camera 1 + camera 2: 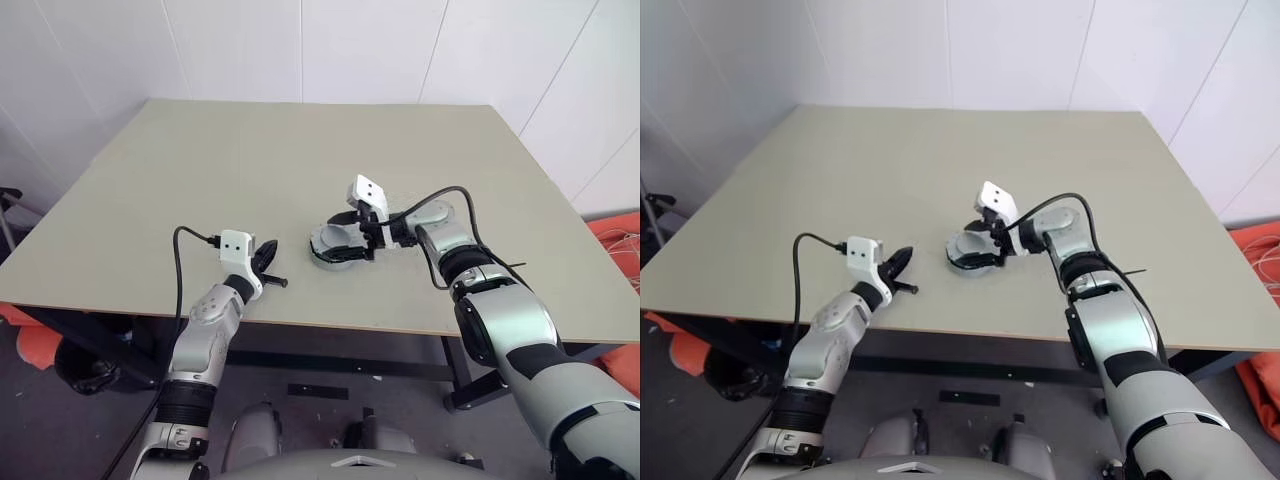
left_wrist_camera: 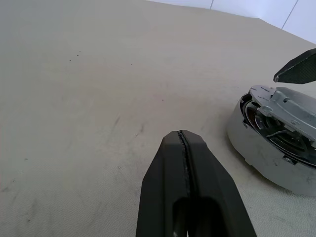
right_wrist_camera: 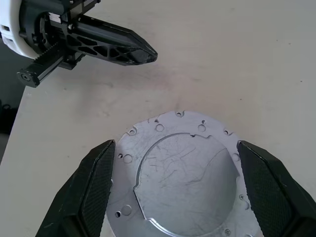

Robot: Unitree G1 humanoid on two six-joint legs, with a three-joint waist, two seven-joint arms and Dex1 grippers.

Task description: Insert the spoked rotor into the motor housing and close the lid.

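Observation:
The motor housing (image 2: 259,148), a short round grey cup, stands on the table near the front edge. The lid (image 3: 182,177), a silver disc with small holes round its rim, lies on it slightly tilted, leaving a dark gap on one side. The spoked rotor is hidden under the lid. My right gripper (image 1: 355,235) hangs over the housing, open, one finger on each side of the lid; one fingertip (image 2: 296,69) stands clear above it. My left gripper (image 1: 272,250) is shut and empty, low over the table left of the housing, pointing past it.
The beige table (image 1: 300,150) stretches far behind the housing. Its front edge (image 1: 330,325) runs under both arms. Orange objects (image 1: 615,235) lie on the floor to the right, and a dark frame (image 1: 10,210) stands at the left.

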